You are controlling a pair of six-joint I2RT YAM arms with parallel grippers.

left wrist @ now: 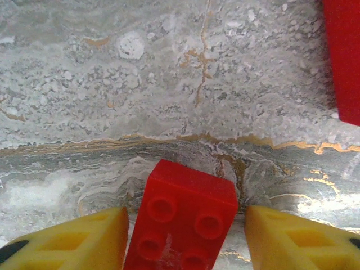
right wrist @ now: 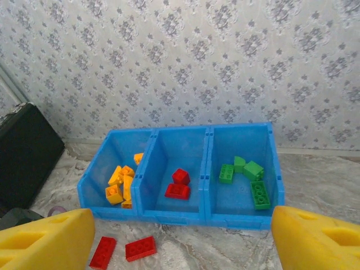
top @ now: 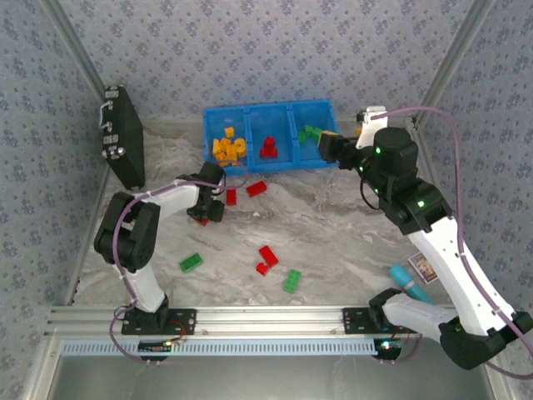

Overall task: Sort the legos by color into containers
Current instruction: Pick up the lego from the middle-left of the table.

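A red lego (left wrist: 184, 216) lies on the marble table between the yellow fingers of my left gripper (left wrist: 187, 239). The jaws stand open, the left finger close to the brick and a gap on the right. A second red lego (left wrist: 344, 56) lies at the upper right. The blue containers (top: 268, 108) hold orange-yellow legos (right wrist: 121, 183) on the left, red ones (right wrist: 179, 184) in the middle and green ones (right wrist: 250, 177) on the right. My right gripper (top: 326, 146) hovers open by the bin's right end, with nothing in it. Loose red legos (top: 256, 188) and green legos (top: 292, 282) lie on the table.
A black case (top: 122, 137) leans against the left wall. A cyan tube (top: 408, 283) and a printed card (top: 422, 267) lie near the right arm. Patterned walls close in the back and both sides.
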